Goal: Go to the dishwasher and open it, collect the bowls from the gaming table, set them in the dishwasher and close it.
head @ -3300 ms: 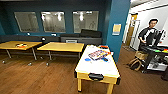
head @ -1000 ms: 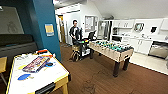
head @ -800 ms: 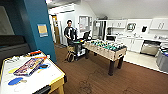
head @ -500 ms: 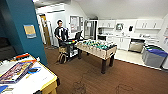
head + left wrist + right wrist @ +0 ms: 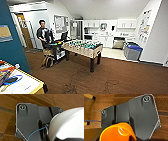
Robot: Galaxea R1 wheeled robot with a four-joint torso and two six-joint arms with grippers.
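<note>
The robot is facing a room of brown carpet (image 5: pixel 120 77) with a white kitchen at the far end, where the dishwasher (image 5: pixel 118 43), a steel front, is sitting. The foosball table (image 5: pixel 83 48) is standing between, a person (image 5: pixel 42 33) beside it. The air hockey table (image 5: pixel 23 86) is lying near left. Steering wide around the foosball table seems wisest. I cannot tell whether either hand is clenched or released.

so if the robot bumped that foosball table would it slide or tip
Probably neither. The foosball table stands on thick legs set wide at its corners, so tipping looks unlikely. Its boxy body looks heavy, and the brown floor looks carpeted, so it would likely resist sliding.
</note>
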